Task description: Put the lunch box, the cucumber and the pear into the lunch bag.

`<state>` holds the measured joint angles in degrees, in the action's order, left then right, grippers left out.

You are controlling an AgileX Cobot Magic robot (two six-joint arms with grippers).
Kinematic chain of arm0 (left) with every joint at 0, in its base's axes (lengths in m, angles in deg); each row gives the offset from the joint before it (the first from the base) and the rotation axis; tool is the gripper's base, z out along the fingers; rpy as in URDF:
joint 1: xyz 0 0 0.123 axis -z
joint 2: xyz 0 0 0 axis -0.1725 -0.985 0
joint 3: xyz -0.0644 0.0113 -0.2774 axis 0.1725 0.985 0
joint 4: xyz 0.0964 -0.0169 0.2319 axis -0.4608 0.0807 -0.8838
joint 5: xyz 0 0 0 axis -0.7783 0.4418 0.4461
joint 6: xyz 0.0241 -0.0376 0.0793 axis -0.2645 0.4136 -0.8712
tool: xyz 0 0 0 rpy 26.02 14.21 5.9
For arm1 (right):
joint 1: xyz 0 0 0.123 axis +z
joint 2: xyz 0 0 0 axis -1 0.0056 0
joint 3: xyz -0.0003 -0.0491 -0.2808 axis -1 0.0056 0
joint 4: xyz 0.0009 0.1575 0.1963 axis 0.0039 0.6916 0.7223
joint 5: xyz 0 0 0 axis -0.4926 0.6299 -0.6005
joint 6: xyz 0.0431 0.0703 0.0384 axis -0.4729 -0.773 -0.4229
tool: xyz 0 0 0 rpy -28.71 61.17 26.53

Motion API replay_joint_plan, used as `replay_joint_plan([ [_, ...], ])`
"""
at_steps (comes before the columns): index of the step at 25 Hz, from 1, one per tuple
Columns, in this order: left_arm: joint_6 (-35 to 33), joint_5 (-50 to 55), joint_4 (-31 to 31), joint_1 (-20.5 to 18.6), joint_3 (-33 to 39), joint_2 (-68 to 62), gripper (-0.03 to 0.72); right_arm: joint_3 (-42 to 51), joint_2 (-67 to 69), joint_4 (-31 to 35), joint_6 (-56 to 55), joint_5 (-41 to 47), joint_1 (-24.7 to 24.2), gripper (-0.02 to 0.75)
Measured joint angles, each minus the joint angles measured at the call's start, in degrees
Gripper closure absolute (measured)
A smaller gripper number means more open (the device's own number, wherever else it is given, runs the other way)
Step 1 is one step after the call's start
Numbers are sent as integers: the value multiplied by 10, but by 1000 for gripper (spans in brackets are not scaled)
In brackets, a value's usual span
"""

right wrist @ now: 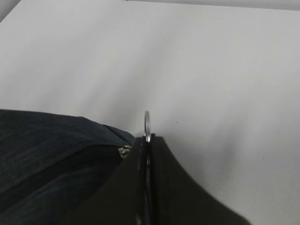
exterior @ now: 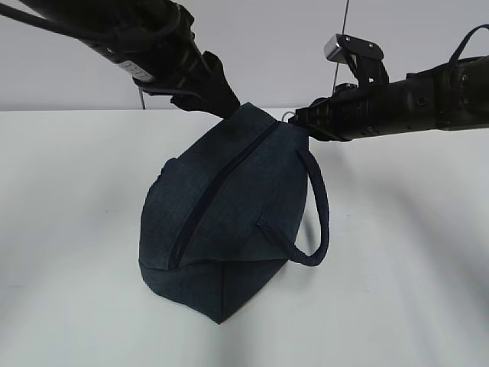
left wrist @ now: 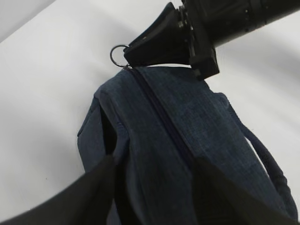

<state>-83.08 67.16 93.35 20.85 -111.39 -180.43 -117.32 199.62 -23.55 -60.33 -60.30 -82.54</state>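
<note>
The dark navy lunch bag (exterior: 229, 222) stands on the white table with its long zipper (exterior: 218, 187) shut along its top. My right gripper (exterior: 299, 121) is shut on the metal ring pull (right wrist: 147, 123) at the bag's far right end; the ring also shows in the left wrist view (left wrist: 118, 55). My left gripper (exterior: 229, 107) is open at the bag's top at its far left corner, and its fingers (left wrist: 101, 183) straddle the fabric. The lunch box, the cucumber and the pear are out of view.
A looped strap handle (exterior: 321, 214) hangs off the bag's right side. The white table (exterior: 69, 229) lies bare around the bag. A pale wall stands behind.
</note>
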Motion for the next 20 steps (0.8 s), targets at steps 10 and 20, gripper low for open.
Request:
replay_joint_plan([
  [10, 22, -7, -5, -4, 0, -61, 327, 0, 0, 2, 0, -1, 0, 738],
  [20, 41, 3, 13, -24, 0, -83, 651, 0, 0, 2, 0, -4, 0, 738],
])
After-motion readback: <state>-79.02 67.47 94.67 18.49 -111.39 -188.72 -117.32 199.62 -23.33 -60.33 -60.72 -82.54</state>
